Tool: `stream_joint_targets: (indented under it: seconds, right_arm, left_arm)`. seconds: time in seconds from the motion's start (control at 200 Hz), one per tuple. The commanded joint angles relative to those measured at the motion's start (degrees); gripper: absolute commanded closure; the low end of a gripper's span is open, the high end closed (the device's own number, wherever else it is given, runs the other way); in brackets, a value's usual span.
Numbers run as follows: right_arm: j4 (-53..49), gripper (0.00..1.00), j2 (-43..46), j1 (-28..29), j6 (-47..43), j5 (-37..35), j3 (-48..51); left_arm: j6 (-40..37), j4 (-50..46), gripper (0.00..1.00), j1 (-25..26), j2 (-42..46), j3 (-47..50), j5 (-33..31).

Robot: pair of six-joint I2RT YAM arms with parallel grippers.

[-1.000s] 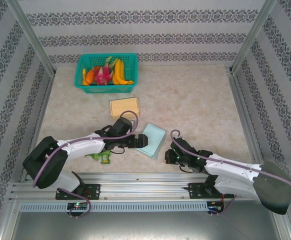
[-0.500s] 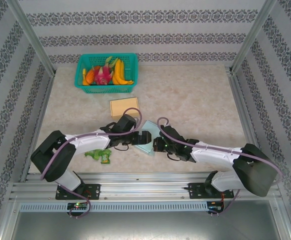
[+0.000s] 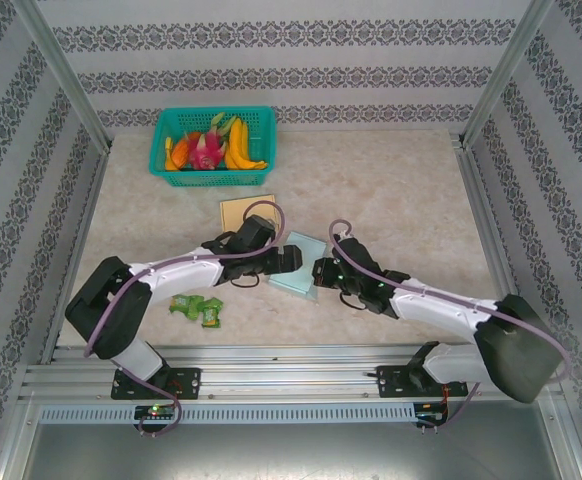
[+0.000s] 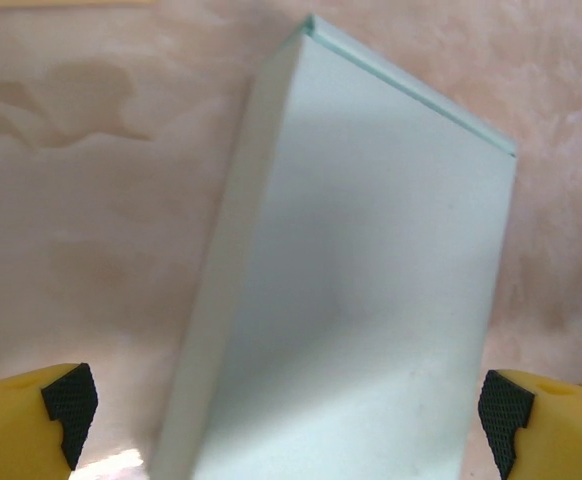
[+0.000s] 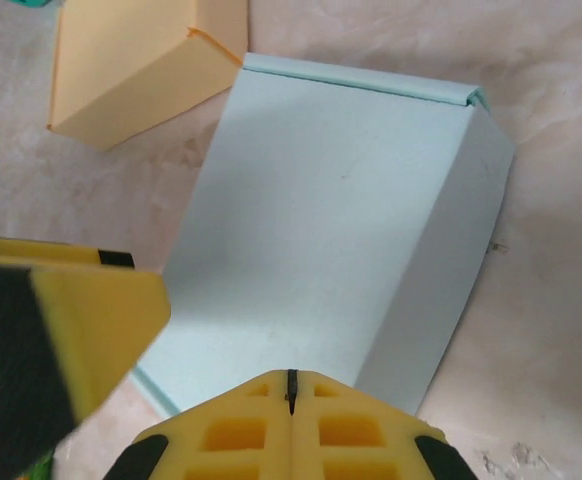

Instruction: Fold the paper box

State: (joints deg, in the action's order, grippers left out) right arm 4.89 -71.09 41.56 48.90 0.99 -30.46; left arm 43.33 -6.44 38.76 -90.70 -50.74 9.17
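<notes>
The light blue paper box (image 3: 306, 265) lies on the marbled table (image 3: 411, 200), toward the near side and about midway across. Its broad face is up and 1 narrow side panel shows. It sits between the 2 grippers.

The left gripper (image 3: 291, 260) reaches in from the left with its jaws spread as wide as they go. Seen from the left wrist, the box (image 4: 361, 280) runs up between the 2 yellow fingers of that gripper (image 4: 283, 430). Their black pads (image 4: 69, 400) stand off to either side of it, so this gripper has hold of nothing. Whether a pad brushes the paper I cannot tell.

The right gripper (image 3: 320, 272) comes in from the right with its jaws pressed fully together and nothing between them. From the right wrist, that gripper (image 5: 291, 400) sits right at the near edge of the box (image 5: 341, 240), overlapping it. I cannot tell whether it is pushing on the paper or only touching it. A yellow finger of the left arm shows at the lower left of that view, beside the box.

An orange paper box (image 3: 241, 212) lies just behind the blue one, by its far left corner. From the left wrist, the orange box (image 5: 136, 60) looks close to the blue one but apart from it.

A teal basket (image 3: 213, 150) of fruit stands well apart at the far left of the table. A green packet (image 3: 197, 309) lies on the table under the left arm.
</notes>
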Motion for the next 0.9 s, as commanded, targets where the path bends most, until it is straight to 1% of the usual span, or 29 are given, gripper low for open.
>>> stream_joint_targets:
  seconds: [0.0,0.09,0.17,0.275,0.345,0.565,0.894]
  right_arm:
    - [-6.0,1.00,4.1,-0.4,-1.3,2.0,2.8]
    - [-8.9,1.00,7.1,-0.5,-1.3,4.8,4.9]
    - [-9.2,1.00,8.7,-0.9,-0.3,8.1,6.9]
    - [-8.0,1.00,8.6,-0.8,0.8,12.8,8.5]
    - [-6.2,1.00,7.4,-0.7,2.1,14.6,9.5]
    - [-2.0,1.00,2.9,-0.6,3.4,15.1,9.9]
    - [1.5,1.00,-1.5,-0.8,4.2,12.9,9.0]
  left_arm:
    - [-1.4,-3.3,0.00,-0.7,3.1,2.3,-3.1]
    - [-1.8,-2.5,0.00,-0.7,5.3,4.5,-1.5]
    - [-2.0,-1.7,0.00,-0.7,7.1,6.2,-0.2]
    - [-2.5,-0.8,0.01,-0.7,8.2,7.3,1.6]
    - [-2.1,0.4,0.01,-0.6,8.0,7.7,2.8]
    - [-1.3,2.1,0.02,0.3,5.8,7.2,4.2]
    - [-1.0,3.3,0.02,2.1,4.5,6.7,4.6]
